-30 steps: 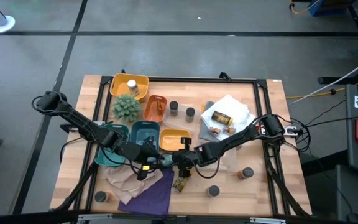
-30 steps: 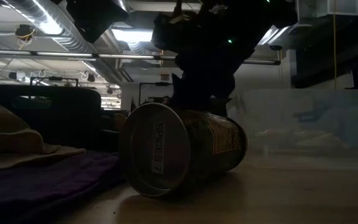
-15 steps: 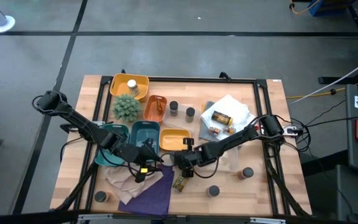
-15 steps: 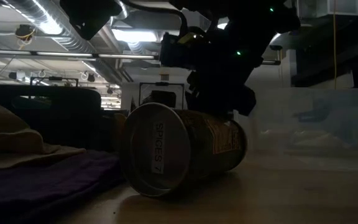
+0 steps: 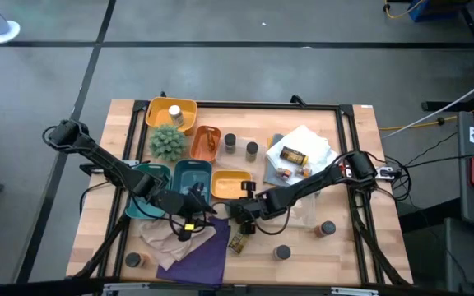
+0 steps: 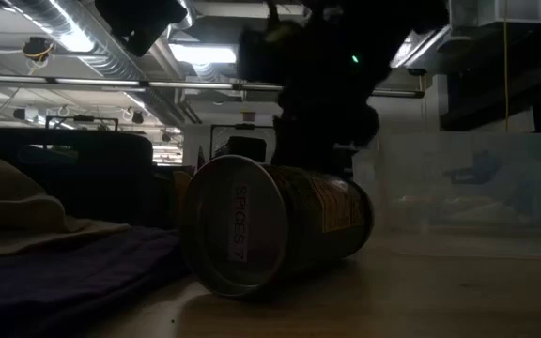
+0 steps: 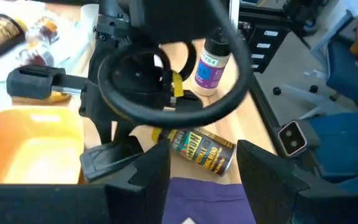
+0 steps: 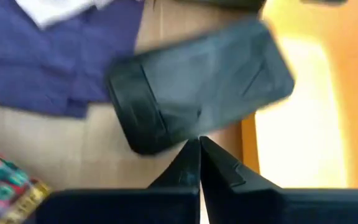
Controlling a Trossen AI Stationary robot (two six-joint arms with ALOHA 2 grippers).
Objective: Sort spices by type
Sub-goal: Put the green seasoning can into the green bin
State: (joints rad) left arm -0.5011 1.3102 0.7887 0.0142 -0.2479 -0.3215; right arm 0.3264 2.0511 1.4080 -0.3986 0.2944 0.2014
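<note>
A spice jar (image 5: pixel 239 242) with a patterned label lies on its side on the wood, between the purple cloth and both grippers; it fills the low view (image 6: pixel 270 230). My left gripper (image 5: pixel 208 212) hovers open by the teal tray, and in its wrist view (image 7: pixel 204 177) the lying jar (image 7: pixel 201 152) is just ahead. My right gripper (image 5: pixel 239 218) faces it, shut (image 8: pixel 199 155), above and just behind the jar, with nothing between its fingers. Other jars stand scattered: (image 5: pixel 282 252), (image 5: pixel 327 228), (image 5: pixel 132 260), (image 5: pixel 230 144).
A yellow tray (image 5: pixel 230 185) and teal trays (image 5: pixel 192 173) lie behind the grippers. The purple cloth (image 5: pixel 200 256) and a brown cloth (image 5: pixel 164 237) cover the near left. The plant (image 5: pixel 169 141), an orange tray (image 5: pixel 206 141) and a jar-holding yellow tray (image 5: pixel 159 111) sit farther back, white wrapping (image 5: pixel 303 148) right.
My right gripper has barely moved, and is blurred in the low view. The jar has stayed where it was.
</note>
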